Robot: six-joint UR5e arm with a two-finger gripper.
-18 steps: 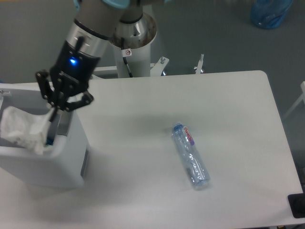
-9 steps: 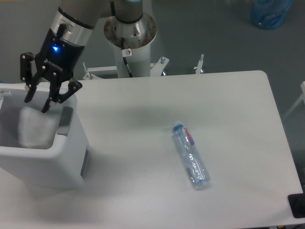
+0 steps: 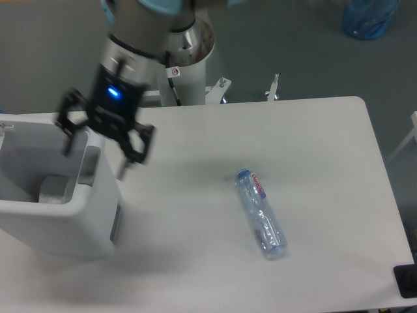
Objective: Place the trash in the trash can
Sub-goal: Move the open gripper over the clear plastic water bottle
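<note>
A crushed clear plastic bottle (image 3: 261,212) with a blue cap and purple-red label lies on the white table, right of centre. The white trash can (image 3: 98,225) stands at the table's left edge, and a pale crumpled wrapper (image 3: 55,189) rests inside it at the bottom. My gripper (image 3: 98,151) hangs open over the can's right rim, with nothing between its spread fingers. The bottle lies well to the right of the gripper.
The arm's white pedestal base (image 3: 184,55) stands behind the table's far edge. A blue bag (image 3: 369,17) sits on the floor at the top right. A dark object (image 3: 406,280) shows at the table's lower right corner.
The wrapper has left the gripper and dropped into the trash can. The gripper has opened wider and moved from above the can toward its right rim.
</note>
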